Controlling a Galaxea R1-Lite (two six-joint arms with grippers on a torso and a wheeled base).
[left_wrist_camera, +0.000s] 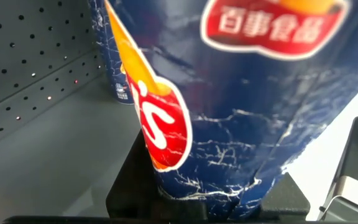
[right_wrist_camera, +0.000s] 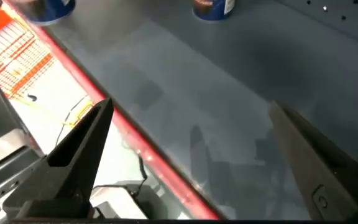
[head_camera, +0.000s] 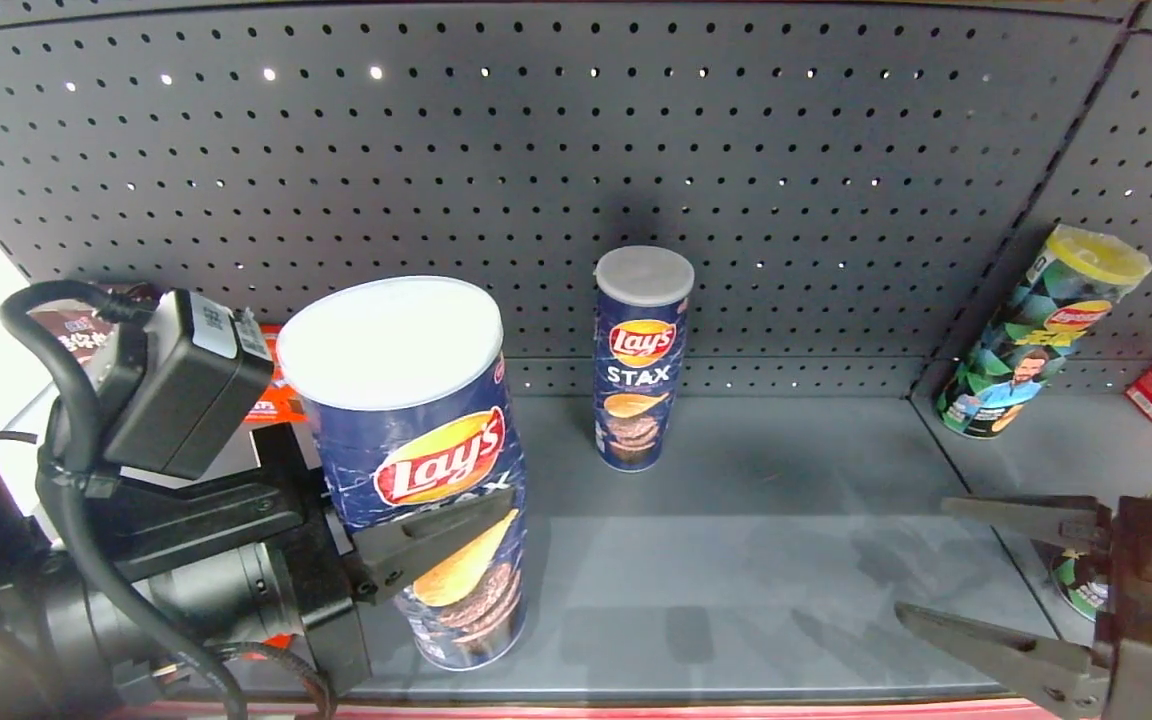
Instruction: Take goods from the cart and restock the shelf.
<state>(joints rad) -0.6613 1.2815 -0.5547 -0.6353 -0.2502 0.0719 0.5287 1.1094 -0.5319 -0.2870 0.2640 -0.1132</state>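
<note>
Closest to us, our left gripper pinches a tall blue chip can around its lower half. One dark finger lies across the front of the label; the other is hidden behind the can. The can stands close to upright at the front left of the shelf. We cannot tell whether its base already touches the shelf floor or hangs just above it. We judge this to be the placing step. To do it well, we should lower the can until its base sits flat, well inside the red front edge, before loosening the grip. Then we should open both fingers evenly and draw the arm straight back, so neither finger drags the can over. A spot further in, nearer the matching can at the pegboard back panel, would look tidier, though any push must stop short of knocking that one. Our left arm comes in low from the left with its wrist level. Our right gripper hangs over the shelf's front right, fingers spread wide and holding nothing, near a leaning green can.
</note>
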